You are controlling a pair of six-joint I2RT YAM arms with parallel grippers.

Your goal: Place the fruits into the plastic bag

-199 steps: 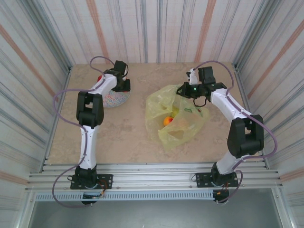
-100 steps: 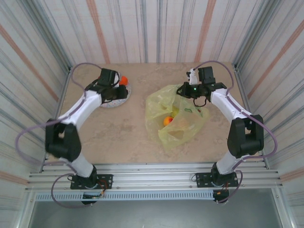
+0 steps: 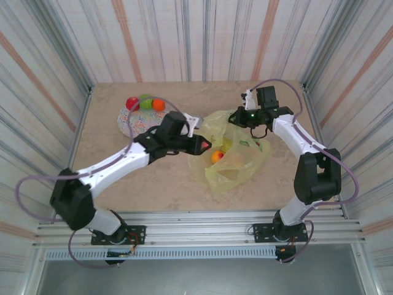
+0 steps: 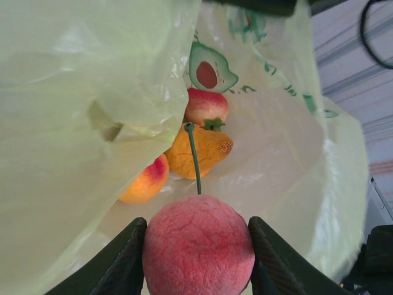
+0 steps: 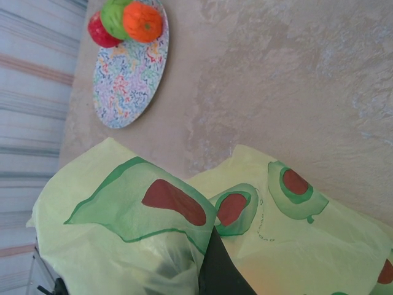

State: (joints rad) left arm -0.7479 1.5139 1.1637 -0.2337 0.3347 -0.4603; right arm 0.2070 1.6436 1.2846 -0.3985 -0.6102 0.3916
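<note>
Fruits (image 3: 146,102), three, lay on the plate (image 3: 126,120) at ten o'clock from above; the left gripper (image 3: 201,145) clamped a red fruit (image 3: 206,145) at the mouth of the plastic bag (image 3: 236,172). Left wrist showed three more inside, at twelve. Right wrist: the right gripper (image 5: 214,273) pinched the bag's rim.

Open mouth of plastic bag (image 4: 295,153), upper film held up by right pincer (image 3: 236,118). Entry crowded by left pincer (image 4: 198,253) clamped round pink fruit (image 4: 198,230). Deeper inside, blocked by peach (image 4: 146,181), orange-yellow fruit (image 4: 202,150) and red fruit (image 4: 207,107); bare film free to their right. Open desk (image 3: 153,178) between bag and speckled plate (image 3: 129,120); three fruits (image 3: 146,103) crowding plate's far rim. Striped walls (image 3: 55,80) closing desk on three sides.
</note>
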